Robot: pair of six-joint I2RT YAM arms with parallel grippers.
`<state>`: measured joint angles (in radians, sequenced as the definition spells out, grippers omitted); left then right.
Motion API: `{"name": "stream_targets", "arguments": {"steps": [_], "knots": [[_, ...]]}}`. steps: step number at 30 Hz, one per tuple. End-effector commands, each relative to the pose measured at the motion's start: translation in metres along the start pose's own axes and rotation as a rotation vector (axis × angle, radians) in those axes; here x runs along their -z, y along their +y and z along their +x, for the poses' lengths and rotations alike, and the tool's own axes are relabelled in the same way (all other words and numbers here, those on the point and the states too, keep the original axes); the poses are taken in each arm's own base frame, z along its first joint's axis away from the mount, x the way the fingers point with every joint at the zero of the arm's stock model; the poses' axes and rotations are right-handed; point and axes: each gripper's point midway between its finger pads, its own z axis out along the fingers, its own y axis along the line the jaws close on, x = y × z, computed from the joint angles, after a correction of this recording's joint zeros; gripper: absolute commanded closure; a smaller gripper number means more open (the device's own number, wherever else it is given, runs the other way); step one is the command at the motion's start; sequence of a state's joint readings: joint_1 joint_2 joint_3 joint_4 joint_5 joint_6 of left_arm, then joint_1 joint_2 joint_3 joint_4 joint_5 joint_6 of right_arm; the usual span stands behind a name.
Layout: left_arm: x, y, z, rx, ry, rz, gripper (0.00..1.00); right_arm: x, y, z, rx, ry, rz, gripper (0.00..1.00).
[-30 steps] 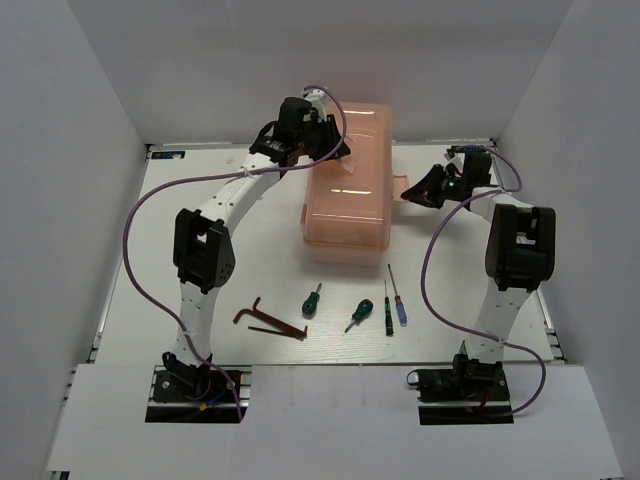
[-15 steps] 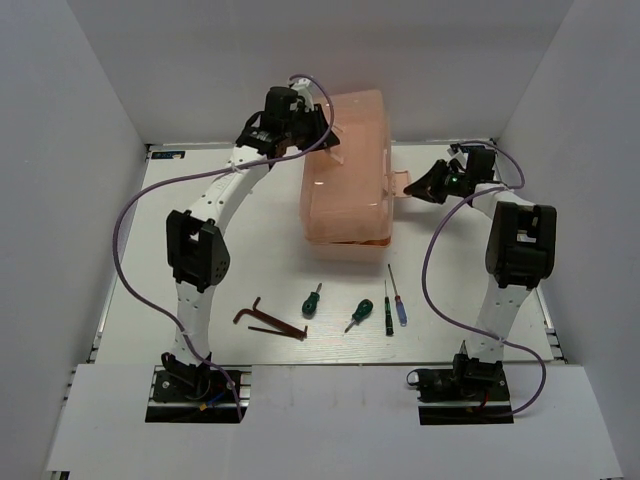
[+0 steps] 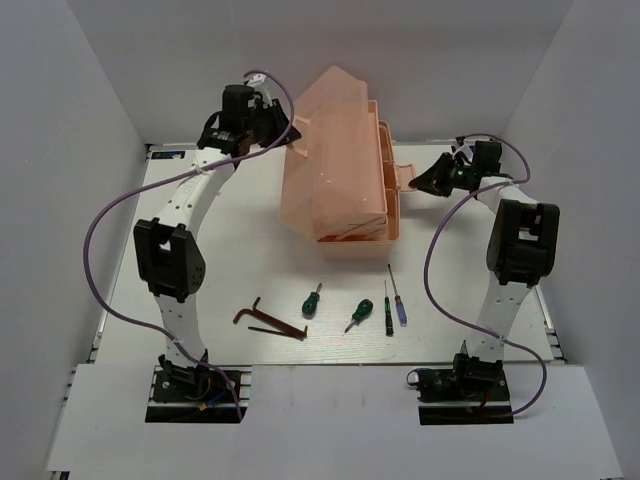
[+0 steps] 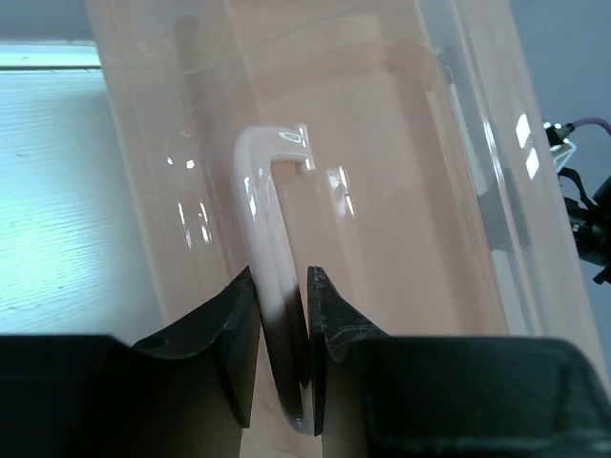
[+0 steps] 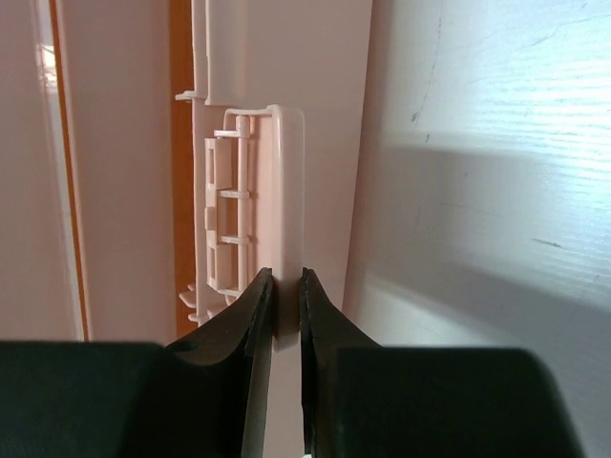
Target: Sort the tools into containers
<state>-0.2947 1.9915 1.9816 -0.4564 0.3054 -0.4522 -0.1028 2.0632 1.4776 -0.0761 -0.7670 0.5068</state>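
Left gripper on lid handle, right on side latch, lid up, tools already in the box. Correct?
No: top view shows the tools on the table in front of the toolbox. Left gripper on handle, right gripper on latch, lid up: all right.

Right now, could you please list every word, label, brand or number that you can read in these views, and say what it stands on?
No text can be read in any view.
The toolbox, its lid handle and its latch: no lettering shows.
A small dark strip at the far left corner of the table: too small to tell whether it bears text.
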Motion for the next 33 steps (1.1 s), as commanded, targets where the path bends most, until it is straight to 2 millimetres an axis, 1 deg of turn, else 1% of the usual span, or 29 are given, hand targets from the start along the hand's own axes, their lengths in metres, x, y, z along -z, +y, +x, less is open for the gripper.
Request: {"name": "stream_targets", "arguments": {"steps": [1, 2, 3, 4, 6, 7, 8, 9, 11, 12, 14, 15, 16, 17, 18, 19, 20, 21, 22, 23, 24, 25, 27, 29, 30, 31, 33], "knots": [[0.036, 0.043, -0.012, -0.087, -0.038, -0.138, 0.99, 0.028, -0.029, -0.056, 0.068, -0.153, 0.088, 1.00], [0.046, 0.049, -0.015, -0.082, -0.050, -0.156, 0.99, 0.027, -0.032, -0.055, 0.060, -0.149, 0.093, 1.00], [0.050, 0.057, -0.014, -0.077, -0.057, -0.175, 0.99, 0.028, -0.033, -0.056, 0.060, -0.153, 0.101, 1.00], [0.049, 0.065, -0.002, -0.082, -0.039, -0.192, 0.99, 0.028, -0.034, -0.058, 0.067, -0.157, 0.105, 1.00], [0.058, 0.080, 0.006, -0.075, -0.029, -0.219, 0.97, 0.028, -0.039, -0.058, 0.064, -0.152, 0.121, 1.00], [0.060, 0.083, 0.010, -0.072, -0.024, -0.231, 0.97, 0.028, -0.038, -0.060, 0.067, -0.154, 0.119, 1.00], [0.063, 0.088, 0.010, -0.068, -0.030, -0.239, 0.97, 0.028, -0.041, -0.059, 0.057, -0.151, 0.130, 1.00], [0.062, 0.097, 0.017, -0.058, -0.018, -0.252, 0.94, 0.028, -0.042, -0.059, 0.063, -0.148, 0.132, 1.00], [0.068, 0.095, 0.017, -0.069, -0.021, -0.251, 0.92, 0.028, -0.044, -0.059, 0.059, -0.146, 0.141, 1.00], [0.069, 0.103, 0.021, -0.068, -0.012, -0.265, 0.89, 0.028, -0.046, -0.059, 0.063, -0.145, 0.145, 1.00], [0.072, 0.103, 0.024, -0.067, -0.008, -0.266, 0.85, 0.029, -0.049, -0.056, 0.058, -0.140, 0.152, 1.00], [0.074, 0.109, 0.026, -0.070, -0.009, -0.276, 0.82, 0.028, -0.049, -0.055, 0.059, -0.136, 0.151, 1.00], [0.074, 0.112, 0.030, -0.067, 0.001, -0.279, 0.81, 0.028, -0.051, -0.055, 0.057, -0.134, 0.153, 1.00], [0.079, 0.116, 0.029, -0.064, -0.008, -0.297, 0.78, 0.028, -0.051, -0.054, 0.058, -0.131, 0.154, 1.00], [0.078, 0.122, 0.038, -0.057, 0.011, -0.313, 0.66, 0.028, -0.052, -0.052, 0.052, -0.127, 0.156, 1.00], [0.081, 0.133, 0.039, -0.060, 0.009, -0.351, 0.61, 0.028, -0.052, -0.051, 0.051, -0.123, 0.153, 1.00], [0.083, 0.137, 0.042, -0.056, 0.021, -0.371, 0.56, 0.029, -0.052, -0.050, 0.050, -0.122, 0.153, 1.00], [0.085, 0.142, 0.051, -0.057, 0.046, -0.395, 0.51, 0.029, -0.052, -0.050, 0.050, -0.120, 0.150, 1.00], [0.092, 0.152, 0.052, -0.050, 0.045, -0.439, 0.41, 0.030, -0.052, -0.050, 0.053, -0.121, 0.149, 1.00], [0.094, 0.161, 0.057, -0.042, 0.055, -0.465, 0.36, 0.030, -0.052, -0.048, 0.051, -0.118, 0.146, 1.00], [0.097, 0.160, 0.054, -0.033, 0.040, -0.471, 0.33, 0.031, -0.051, -0.048, 0.055, -0.119, 0.146, 1.00], [0.100, 0.168, 0.058, -0.024, 0.049, -0.495, 0.32, 0.030, -0.052, -0.047, 0.049, -0.116, 0.147, 1.00], [0.100, 0.168, 0.058, -0.024, 0.049, -0.495, 0.30, 0.031, -0.052, -0.046, 0.042, -0.116, 0.142, 1.00], [0.101, 0.172, 0.065, -0.003, 0.065, -0.496, 0.30, 0.031, -0.052, -0.045, 0.045, -0.116, 0.141, 1.00], [0.100, 0.171, 0.066, -0.002, 0.068, -0.487, 0.30, 0.031, -0.053, -0.044, 0.041, -0.113, 0.140, 1.00], [0.103, 0.175, 0.064, 0.003, 0.064, -0.495, 0.29, 0.031, -0.052, -0.043, 0.040, -0.113, 0.140, 1.00], [0.103, 0.177, 0.068, 0.006, 0.072, -0.498, 0.29, 0.031, -0.052, -0.041, 0.035, -0.108, 0.139, 1.00]]}}
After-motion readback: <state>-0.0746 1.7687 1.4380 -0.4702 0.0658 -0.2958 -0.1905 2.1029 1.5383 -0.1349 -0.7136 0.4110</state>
